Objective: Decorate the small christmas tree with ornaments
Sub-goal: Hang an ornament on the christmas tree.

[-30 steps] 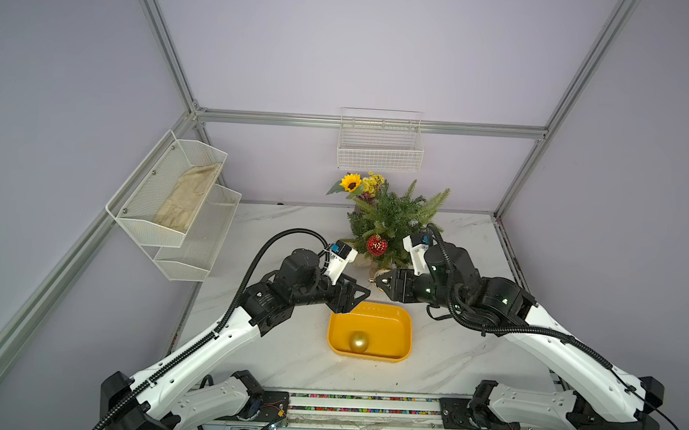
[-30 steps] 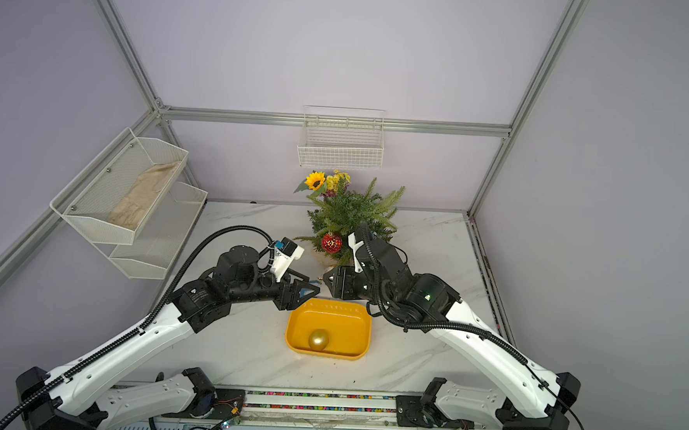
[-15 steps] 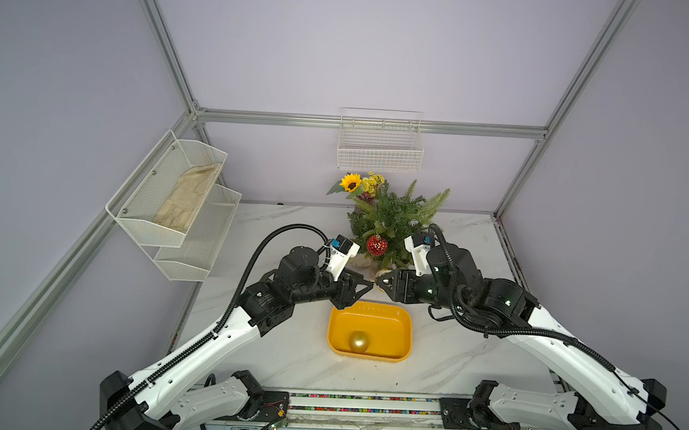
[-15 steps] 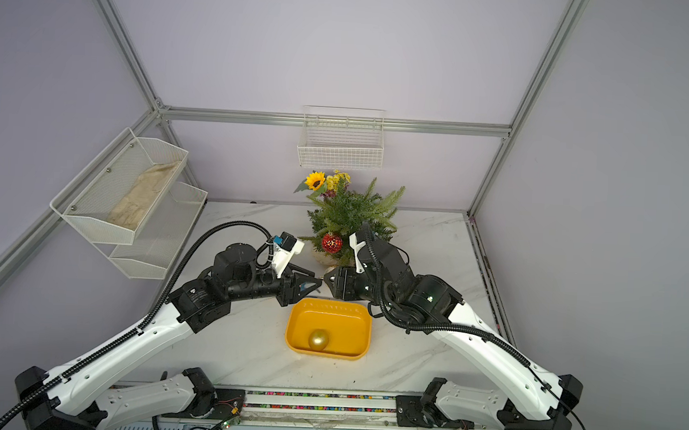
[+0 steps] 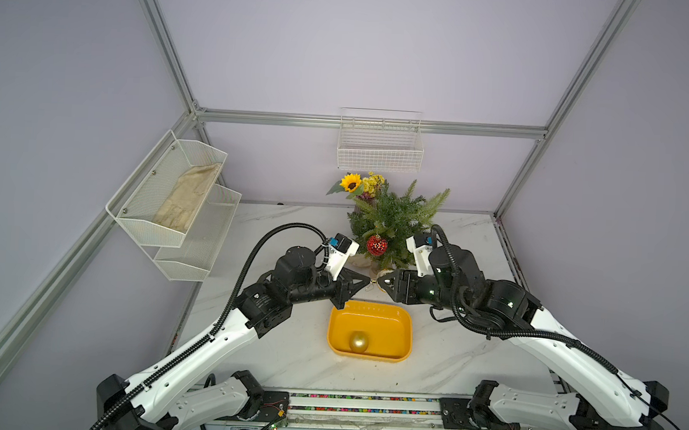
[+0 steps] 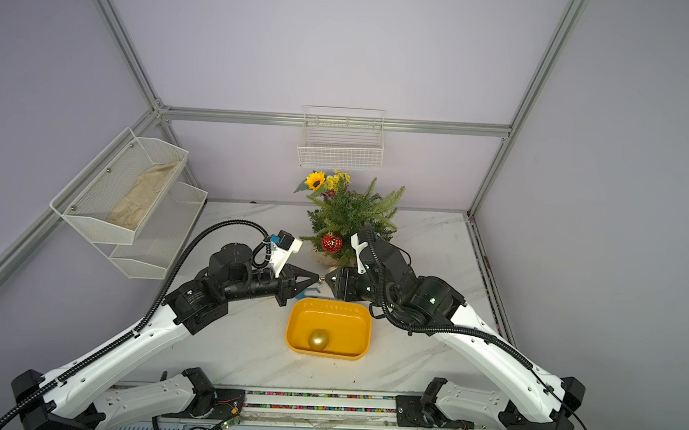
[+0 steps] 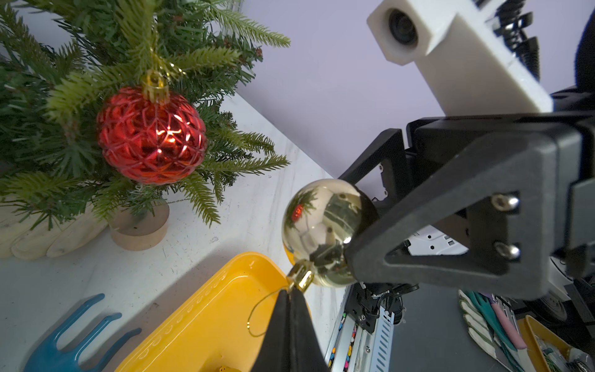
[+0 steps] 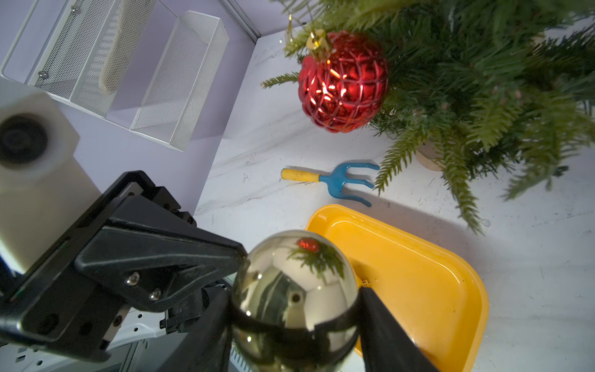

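Now that the left pincer (image 7: pixel 290 298) has gone from released to clenched, it's pinching the hanger loop (image 7: pixel 257 319) right at the cap of the shiny gold bauble (image 7: pixel 322 225). The right pincer (image 8: pixel 294 317) is unchanged, clamped round the ball's body. The bauble hangs between the two, above the far rim of the yellow tray (image 5: pixel 408 336), just in front of the small christmas tree (image 5: pixel 395 222) at the back of the surface (image 5: pixel 449 351).

Reads as a handover: the loop looks secured, so right can let go and left can hook it on a branch.

Count:
- 3 baubles: the red bauble (image 7: pixel 151 135) is already hung on the tree, the shiny gold one is in hand, the matte gold bauble (image 5: pixel 358 341) lies in the tray.
- 1 tree, 1 tray, 1 blue hand rake (image 8: pixel 341 182), 2 pincers.
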